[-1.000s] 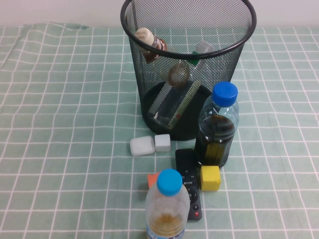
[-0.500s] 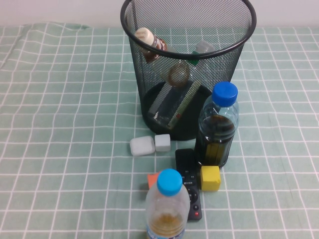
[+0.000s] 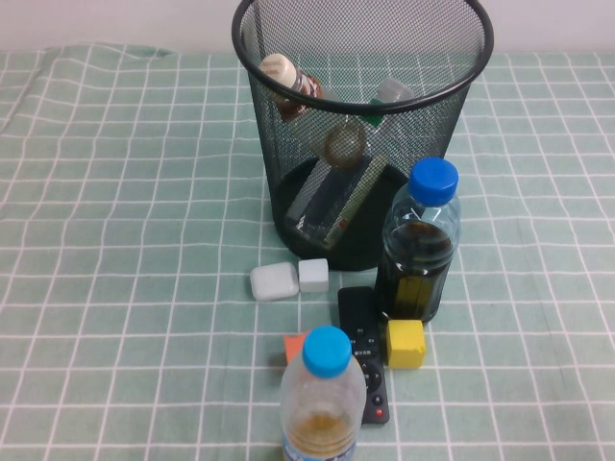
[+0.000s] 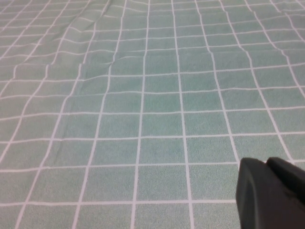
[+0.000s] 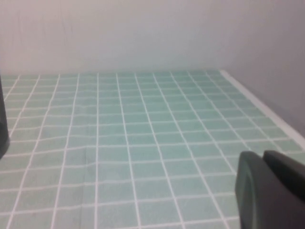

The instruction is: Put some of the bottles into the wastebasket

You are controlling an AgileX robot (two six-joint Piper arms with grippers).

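Note:
The black wire-mesh wastebasket (image 3: 288,163) stands at the back middle of the table in the high view. Both bottles lie inside it. The small squat bottle (image 3: 288,84) with a cream cap leans against the left wall. The taller bottle (image 3: 338,197) with a white cap and green-red label leans diagonally, cap toward the right rim. Neither arm shows in the high view. My left gripper (image 4: 267,164) is shut and empty over bare cloth in the left wrist view. My right gripper (image 5: 263,156) is shut and empty over bare cloth near the table's edge in the right wrist view.
A blue-capped bottle of dark liquid (image 3: 420,245) stands right in front of the bin. A clear blue-capped bottle (image 3: 322,403) stands at the front edge. Between them lie a black remote (image 3: 363,351), a yellow cube (image 3: 405,343), an orange block (image 3: 293,346) and two white blocks (image 3: 274,281).

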